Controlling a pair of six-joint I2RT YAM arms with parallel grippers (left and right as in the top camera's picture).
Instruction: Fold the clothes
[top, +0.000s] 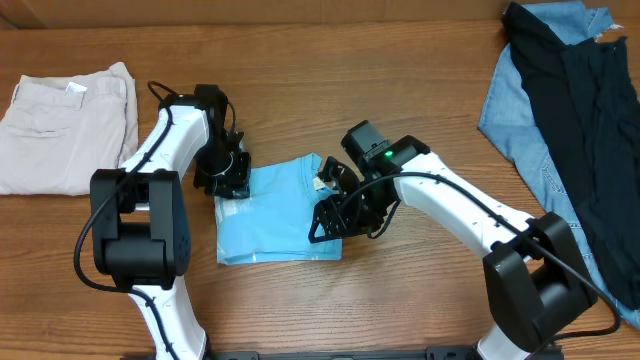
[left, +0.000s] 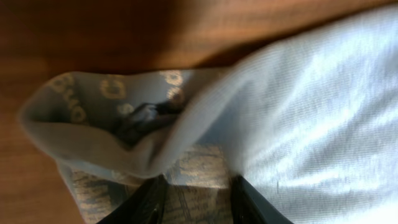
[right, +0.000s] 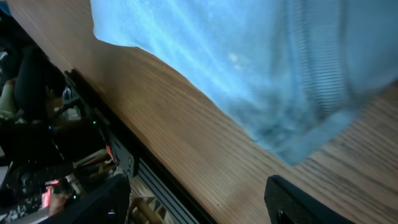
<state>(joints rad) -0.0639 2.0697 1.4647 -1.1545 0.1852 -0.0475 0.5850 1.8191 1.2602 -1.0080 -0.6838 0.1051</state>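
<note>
I see bare table (top: 400, 90) all around the folded sky-blue T-shirt (top: 275, 220) at centre. My left gripper (top: 228, 185) is part open at its bunched far-left corner, and my right gripper (top: 328, 222) gapes empty at the right hem.

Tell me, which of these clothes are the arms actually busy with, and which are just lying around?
Part of the job:
light-blue T-shirt, partly folded, in the middle

Just lying about:
beige trousers, far left
denim-blue garment, far right
black garment, on top of the denim one
</note>
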